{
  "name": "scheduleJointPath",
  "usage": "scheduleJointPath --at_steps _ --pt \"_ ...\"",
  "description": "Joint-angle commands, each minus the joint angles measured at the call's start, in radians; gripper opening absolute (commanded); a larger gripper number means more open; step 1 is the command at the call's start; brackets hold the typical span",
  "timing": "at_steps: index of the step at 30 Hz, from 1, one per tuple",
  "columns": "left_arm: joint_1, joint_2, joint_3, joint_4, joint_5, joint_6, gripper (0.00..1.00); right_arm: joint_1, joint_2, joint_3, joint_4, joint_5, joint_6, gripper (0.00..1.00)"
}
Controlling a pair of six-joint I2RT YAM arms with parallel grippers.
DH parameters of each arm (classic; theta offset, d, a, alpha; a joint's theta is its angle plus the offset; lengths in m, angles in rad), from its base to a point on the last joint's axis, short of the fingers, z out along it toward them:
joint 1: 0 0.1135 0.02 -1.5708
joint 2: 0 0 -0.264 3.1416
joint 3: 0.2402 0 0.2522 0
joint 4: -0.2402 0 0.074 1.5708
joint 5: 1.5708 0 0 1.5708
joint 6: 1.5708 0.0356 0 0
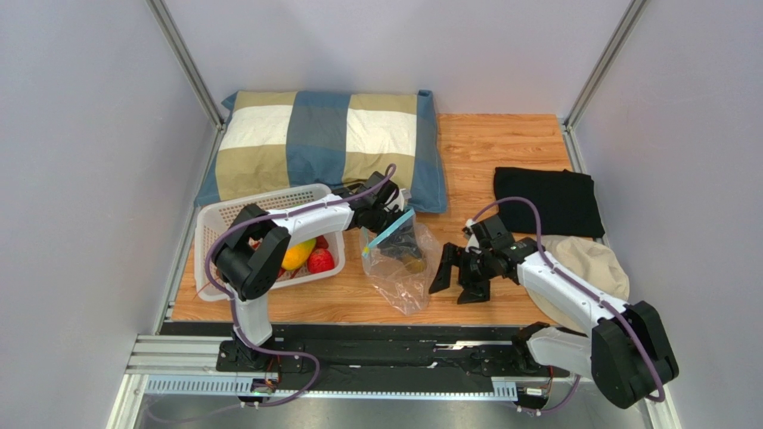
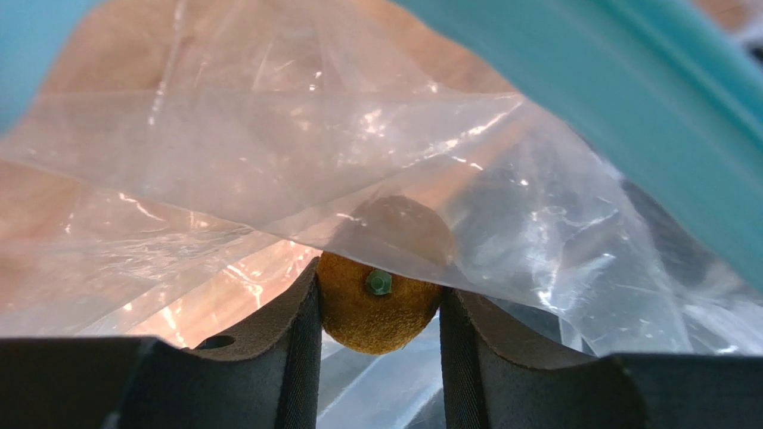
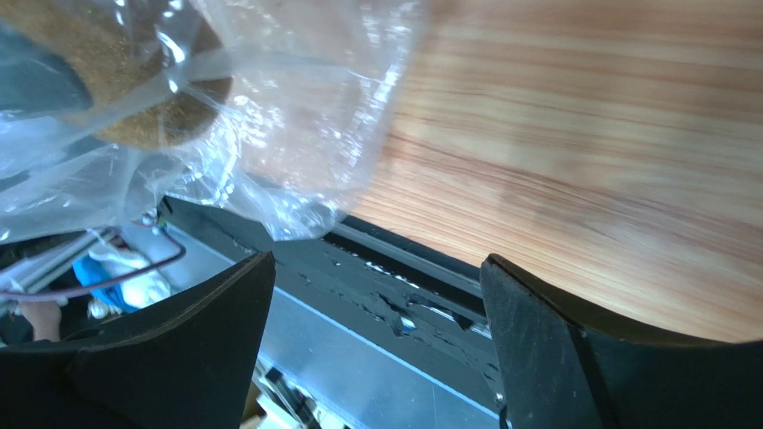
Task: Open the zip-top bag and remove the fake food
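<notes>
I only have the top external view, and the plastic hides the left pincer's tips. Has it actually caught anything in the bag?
Observer: Yes. The left wrist view shows the left pincer shut on the small brownish-yellow piece, inside the zip-top bag.
Operator: Is the other arm pinning the plastic?
Observer: No. The right wrist view shows the right pincer open with nothing in it; the bag lies beyond its tips.

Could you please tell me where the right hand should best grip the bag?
Probably the bag by its loose, empty near corner, coming from the right, where the open right hand sits. That corner is clear of the left hand, which is shut on the brown piece inside.
</notes>
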Motion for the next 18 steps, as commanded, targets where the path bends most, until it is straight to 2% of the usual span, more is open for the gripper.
scheduleJointPath --at_steps 1,4,6,9,10,12,13,14,15,16,18 --pt "-0.015 -0.016 0.048 0.003 0.080 -0.046 0.00 0.079 0.041 -0.038 0.248 -0.099 0.041 0.90" --pt "-0.015 -0.033 0.040 0.023 0.091 -0.082 0.00 0.082 0.070 -0.052 0.355 -0.094 0.077 0.91" --pt "-0.015 -0.043 0.036 0.051 0.112 -0.120 0.00 0.083 0.102 -0.057 0.410 -0.035 0.098 0.91" --pt "-0.013 -0.058 0.019 0.074 0.134 -0.137 0.00 0.082 0.162 -0.054 0.446 0.011 0.140 0.83" --pt "-0.012 -0.061 0.028 0.057 0.129 -0.123 0.00 0.082 0.171 -0.055 0.446 0.019 0.147 0.73" --pt "-0.003 -0.066 0.036 -0.009 0.111 -0.076 0.00 0.076 0.189 -0.060 0.447 0.035 0.157 0.60" --pt "0.000 -0.076 0.026 -0.024 0.109 -0.065 0.00 0.076 0.193 -0.063 0.443 0.039 0.157 0.38" --pt "0.005 -0.085 0.020 -0.035 0.096 -0.056 0.00 0.071 0.194 -0.069 0.438 0.047 0.160 0.28" --pt "0.010 -0.096 0.016 -0.068 0.080 -0.022 0.00 0.059 0.199 -0.074 0.425 0.068 0.163 0.21" --pt "0.010 -0.113 0.022 -0.096 0.060 0.001 0.00 0.050 0.200 -0.078 0.423 0.077 0.164 0.10" --pt "0.011 -0.125 0.039 -0.186 0.010 0.060 0.00 0.016 0.205 -0.089 0.405 0.102 0.164 0.00"
